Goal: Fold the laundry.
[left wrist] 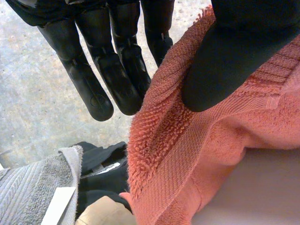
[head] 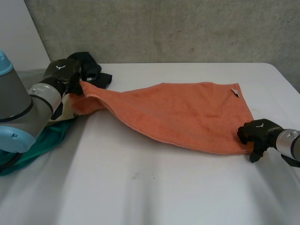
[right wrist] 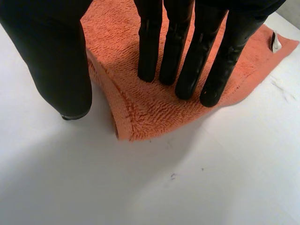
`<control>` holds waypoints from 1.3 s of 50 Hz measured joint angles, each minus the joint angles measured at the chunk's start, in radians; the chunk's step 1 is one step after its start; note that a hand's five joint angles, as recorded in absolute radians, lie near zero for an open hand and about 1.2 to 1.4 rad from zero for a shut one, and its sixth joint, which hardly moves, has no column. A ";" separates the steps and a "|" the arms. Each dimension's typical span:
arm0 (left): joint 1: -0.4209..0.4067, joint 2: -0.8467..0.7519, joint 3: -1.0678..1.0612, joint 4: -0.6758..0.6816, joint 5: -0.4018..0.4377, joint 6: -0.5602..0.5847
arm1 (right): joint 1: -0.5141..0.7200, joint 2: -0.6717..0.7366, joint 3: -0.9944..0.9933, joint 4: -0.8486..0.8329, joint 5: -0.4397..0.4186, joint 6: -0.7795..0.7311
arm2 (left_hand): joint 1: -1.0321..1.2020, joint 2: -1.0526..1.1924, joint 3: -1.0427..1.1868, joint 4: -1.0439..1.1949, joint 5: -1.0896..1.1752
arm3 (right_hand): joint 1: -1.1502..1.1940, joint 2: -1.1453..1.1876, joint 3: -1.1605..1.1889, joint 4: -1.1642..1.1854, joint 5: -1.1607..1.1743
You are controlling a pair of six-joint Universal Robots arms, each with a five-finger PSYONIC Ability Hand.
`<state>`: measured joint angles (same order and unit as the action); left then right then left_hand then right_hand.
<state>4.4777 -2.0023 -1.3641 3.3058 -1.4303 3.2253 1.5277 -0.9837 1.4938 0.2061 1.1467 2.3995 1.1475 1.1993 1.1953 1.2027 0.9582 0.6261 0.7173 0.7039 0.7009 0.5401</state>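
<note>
**Q:** How is the cloth secured at the left?

**A:** The orange towel (head: 187,115) is pinched at its left end by the left hand (head: 63,74), at 10 o'clock on the white table (head: 140,187). In the left wrist view the terry border is clamped between the thumb (left wrist: 225,70) and the straight fingers (left wrist: 117,89). That end is held off the table. This is judged to keep the towel taut and clear of the heap nearby, where a black garment (head: 91,65) lies at 11 o'clock and a green cloth (head: 42,140) at 9 o'clock. A grey towel (left wrist: 33,187) is seen beside the black garment.

**Q:** And at the right?

**A:** The near right corner is pinned at 4 o'clock by the right hand (head: 257,132). Its fingers (right wrist: 187,70) are laid straight on the pile, and its thumb (right wrist: 56,65) is set on the bare table just beside the hem, so nothing is gripped. The corner is judged to be anchored so that the span can be tensioned. A white label (head: 235,93) is seen at the far right corner, at 2 o'clock.

**Q:** What stage is indicated?

**A:** No fold is made yet. Spreading is judged to be the step in hand.
</note>
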 measured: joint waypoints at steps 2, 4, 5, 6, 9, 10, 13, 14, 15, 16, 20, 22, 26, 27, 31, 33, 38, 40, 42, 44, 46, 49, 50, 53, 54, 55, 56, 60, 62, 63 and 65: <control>0.002 -0.004 0.009 -0.006 0.000 0.000 | -0.002 0.001 0.002 -0.002 -0.004 -0.018 | 0.000 0.000 0.000 0.000 0.000 | 0.000 -0.003 -0.008 -0.008 -0.009; 0.004 -0.007 0.014 -0.010 0.000 -0.001 | -0.003 0.002 0.004 -0.005 -0.005 -0.031 | 0.000 0.000 0.000 0.000 0.000 | 0.000 -0.003 -0.007 -0.008 -0.010; 0.004 -0.007 0.015 -0.011 0.000 -0.001 | -0.003 0.003 0.004 -0.007 -0.005 -0.035 | 0.000 0.000 0.000 0.000 0.000 | 0.000 -0.003 -0.007 -0.008 -0.010; 0.005 -0.008 0.017 -0.012 0.000 -0.001 | -0.003 0.004 0.004 -0.010 -0.005 -0.040 | 0.000 0.000 0.000 0.000 0.000 | 0.000 -0.002 -0.004 -0.004 -0.008; 0.005 -0.007 0.018 -0.012 0.000 -0.001 | -0.003 0.008 0.002 -0.019 -0.004 -0.046 | 0.000 0.000 0.000 0.000 0.000 | 0.002 0.000 0.008 0.011 0.002; 0.005 -0.007 0.018 -0.012 0.000 -0.001 | -0.003 0.011 0.000 -0.026 -0.003 -0.048 | 0.000 0.000 0.000 0.000 0.000 | 0.004 0.000 0.016 0.020 0.011; 0.005 -0.006 0.017 -0.012 0.001 -0.001 | -0.003 0.017 -0.003 -0.038 -0.001 -0.049 | 0.000 0.000 0.000 0.000 0.000 | 0.004 0.000 0.033 0.037 0.024; 0.005 -0.006 0.017 -0.012 0.001 -0.001 | -0.003 0.018 -0.004 -0.040 -0.001 -0.049 | 0.000 0.000 0.000 0.000 0.000 | 0.004 0.000 0.033 0.037 0.024; 0.005 -0.006 0.017 -0.011 0.001 -0.001 | -0.003 0.027 -0.010 -0.060 0.002 -0.048 | 0.000 0.000 0.000 0.000 0.000 | 0.004 0.009 0.054 0.057 0.028; 0.005 -0.006 0.017 -0.011 0.001 -0.001 | -0.003 0.030 -0.012 -0.066 0.002 -0.048 | 0.000 0.000 0.000 0.000 0.000 | 0.004 0.037 0.078 0.080 0.044; 0.005 -0.007 0.018 -0.011 0.000 -0.001 | -0.002 0.048 -0.028 -0.092 0.007 -0.046 | 0.000 0.000 0.000 0.000 0.000 | 0.120 0.228 0.242 0.244 0.150; 0.005 -0.007 0.020 -0.011 0.000 -0.001 | -0.002 0.057 -0.040 -0.098 0.011 -0.044 | 0.000 0.000 0.000 0.000 0.000 | 0.297 0.415 0.419 0.425 0.337; 0.006 -0.008 0.023 -0.015 -0.001 -0.001 | 0.002 0.069 -0.081 -0.098 0.022 -0.033 | 0.000 0.000 0.000 0.000 0.000 | 0.347 0.459 0.477 0.487 0.442; 0.005 -0.008 0.022 -0.018 -0.001 -0.001 | 0.003 0.069 -0.090 -0.094 0.026 -0.030 | 0.000 0.000 0.000 0.000 0.000 | 0.347 0.459 0.477 0.487 0.443; 0.000 -0.002 0.008 -0.075 0.000 0.002 | 0.002 0.029 -0.118 -0.022 0.039 -0.036 | 0.000 0.000 0.000 0.000 0.000 | 0.347 0.459 0.477 0.487 0.449; -0.003 0.001 0.000 -0.109 0.001 0.003 | -0.001 0.003 -0.122 0.024 0.042 -0.053 | 0.000 0.000 0.000 0.000 0.000 | 0.347 0.459 0.477 0.487 0.449; -0.008 0.029 -0.065 -0.284 0.006 0.052 | -0.030 -0.068 -0.117 0.201 0.060 -0.166 | 0.000 0.000 0.000 0.000 0.000 | 0.347 0.459 0.477 0.487 0.455; -0.007 0.046 -0.101 -0.351 0.007 0.096 | -0.070 -0.115 -0.095 0.333 0.095 -0.280 | 0.000 0.000 0.000 0.000 0.000 | 0.347 0.459 0.477 0.487 0.455; -0.003 0.072 -0.163 -0.426 0.009 0.180 | -0.109 -0.162 -0.067 0.424 0.134 -0.369 | 0.000 0.000 0.000 0.000 0.000 | 0.347 0.459 0.477 0.487 0.455; 0.000 0.090 -0.206 -0.460 0.009 0.242 | -0.132 -0.198 -0.046 0.463 0.152 -0.412 | 0.000 0.000 0.000 0.000 0.000 | 0.347 0.459 0.477 0.487 0.455; 0.000 0.107 -0.251 -0.481 0.009 0.308 | -0.152 -0.238 -0.021 0.487 0.159 -0.443 | 0.000 0.000 0.000 0.000 0.000 | 0.347 0.459 0.477 0.487 0.455; -0.005 0.120 -0.302 -0.492 0.008 0.382 | -0.170 -0.278 0.008 0.495 0.148 -0.464 | 0.000 0.000 0.000 0.000 0.000 | 0.347 0.459 0.477 0.487 0.455; -0.008 0.122 -0.312 -0.491 0.008 0.397 | -0.172 -0.286 0.014 0.492 0.142 -0.466 | 0.000 0.000 0.000 0.000 0.000 | 0.347 0.459 0.477 0.487 0.455; -0.019 0.119 -0.321 -0.476 0.007 0.417 | -0.175 -0.293 0.020 0.473 0.126 -0.461 | 0.000 0.000 0.000 0.000 0.000 | 0.347 0.459 0.477 0.487 0.455; -0.024 0.113 -0.316 -0.464 0.007 0.416 | -0.174 -0.287 0.017 0.458 0.121 -0.454 | 0.000 0.000 0.000 0.000 0.000 | 0.347 0.459 0.477 0.487 0.455; -0.032 0.103 -0.305 -0.447 0.006 0.410 | -0.171 -0.273 0.008 0.434 0.117 -0.441 | 0.000 0.000 0.000 0.000 0.000 | 0.347 0.459 0.477 0.487 0.455; -0.034 0.099 -0.301 -0.441 0.006 0.407 | -0.170 -0.267 0.005 0.425 0.116 -0.436 | 0.000 0.000 0.000 0.000 0.000 | 0.347 0.459 0.477 0.487 0.455; -0.060 0.034 -0.224 -0.371 0.001 0.349 | -0.130 -0.170 -0.067 0.295 0.117 -0.355 | 0.000 0.000 0.000 0.000 0.000 | 0.349 0.459 0.477 0.487 0.455; -0.066 -0.004 -0.178 -0.344 -0.001 0.314 | -0.104 -0.121 -0.110 0.233 0.120 -0.316 | 0.000 0.000 0.000 0.000 0.000 | 0.357 0.459 0.477 0.487 0.455; -0.067 -0.012 -0.168 -0.340 -0.001 0.306 | -0.098 -0.111 -0.120 0.220 0.120 -0.308 | 0.000 0.000 0.000 0.000 0.000 | 0.357 0.459 0.477 0.487 0.455; -0.073 -0.067 -0.101 -0.314 -0.004 0.261 | -0.060 -0.043 -0.186 0.136 0.124 -0.265 | 0.000 0.000 0.000 0.000 0.000 | 0.359 0.459 0.477 0.488 0.455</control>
<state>4.4051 -2.0696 -1.4647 2.9917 -1.4346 3.4867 1.4676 -1.0269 1.3082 0.3420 1.2705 2.1347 1.1475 1.1993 1.1953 1.2028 0.9582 0.9855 1.1763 1.1810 1.1884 0.9954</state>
